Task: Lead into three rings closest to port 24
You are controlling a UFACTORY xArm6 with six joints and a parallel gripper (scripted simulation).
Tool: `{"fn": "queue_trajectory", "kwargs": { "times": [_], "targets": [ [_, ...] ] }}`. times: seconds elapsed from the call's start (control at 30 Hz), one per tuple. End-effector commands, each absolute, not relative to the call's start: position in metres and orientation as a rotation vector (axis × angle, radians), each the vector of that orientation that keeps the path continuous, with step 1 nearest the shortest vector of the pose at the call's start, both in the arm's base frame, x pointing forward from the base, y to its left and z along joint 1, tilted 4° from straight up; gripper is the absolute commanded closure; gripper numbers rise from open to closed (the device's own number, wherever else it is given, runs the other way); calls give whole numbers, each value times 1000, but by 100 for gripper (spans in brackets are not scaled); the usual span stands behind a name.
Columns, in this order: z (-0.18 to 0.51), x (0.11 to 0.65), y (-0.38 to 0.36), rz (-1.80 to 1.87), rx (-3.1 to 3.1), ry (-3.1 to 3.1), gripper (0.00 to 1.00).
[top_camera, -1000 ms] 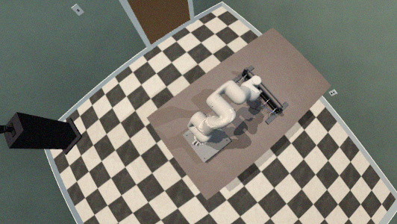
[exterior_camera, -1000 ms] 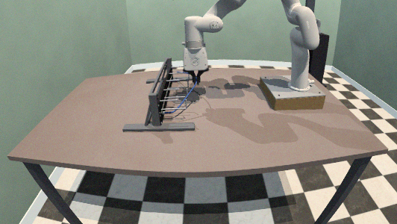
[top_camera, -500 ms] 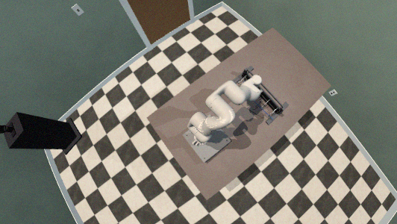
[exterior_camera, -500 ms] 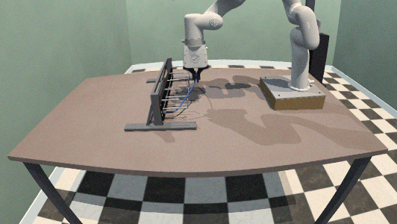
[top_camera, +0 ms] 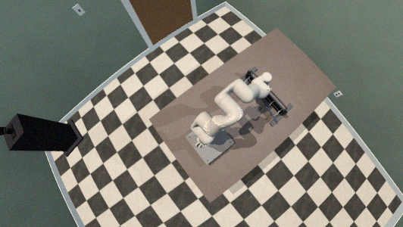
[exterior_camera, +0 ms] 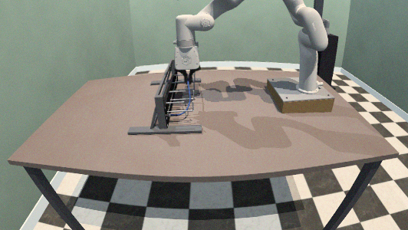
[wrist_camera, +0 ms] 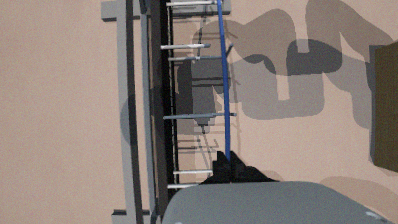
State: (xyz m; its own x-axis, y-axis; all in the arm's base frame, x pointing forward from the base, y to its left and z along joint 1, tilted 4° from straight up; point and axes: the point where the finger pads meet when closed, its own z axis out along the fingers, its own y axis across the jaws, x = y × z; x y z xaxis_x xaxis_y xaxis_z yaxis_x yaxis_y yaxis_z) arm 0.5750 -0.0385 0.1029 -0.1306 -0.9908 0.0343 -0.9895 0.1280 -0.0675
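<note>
The dark rack [exterior_camera: 161, 100] [wrist_camera: 159, 75] [top_camera: 276, 102] stands upright on the brown table [exterior_camera: 96, 126]. Its steel rings [exterior_camera: 177, 100] [wrist_camera: 199, 116] stick out toward the arm's side. My gripper [exterior_camera: 187, 78] [wrist_camera: 224, 161] hangs over the rack's far end in the exterior view and is shut on the blue lead [exterior_camera: 188, 93] [wrist_camera: 226, 90]. The lead runs from the fingers along the row of rings and drops to the ports at the rack's near end. In the wrist view it crosses the outer ends of the rings. I cannot tell whether it sits inside any ring. In the top view the arm hides the gripper.
The arm's base block [exterior_camera: 303, 100] [wrist_camera: 387, 100] stands on the table to the right of the rack. The rack's flat feet [exterior_camera: 165, 129] reach out at both ends. A black cabinet [top_camera: 38, 134] stands on the floor away from the table.
</note>
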Motion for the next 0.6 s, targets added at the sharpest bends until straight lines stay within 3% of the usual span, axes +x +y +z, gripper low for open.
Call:
{"fn": "queue_trajectory", "kwargs": {
  "times": [0.0,0.57],
  "targets": [
    [105,579,-38,-114,-2060,2343,100],
    [105,575,-43,-115,-2090,2318,100]
  ]
}}
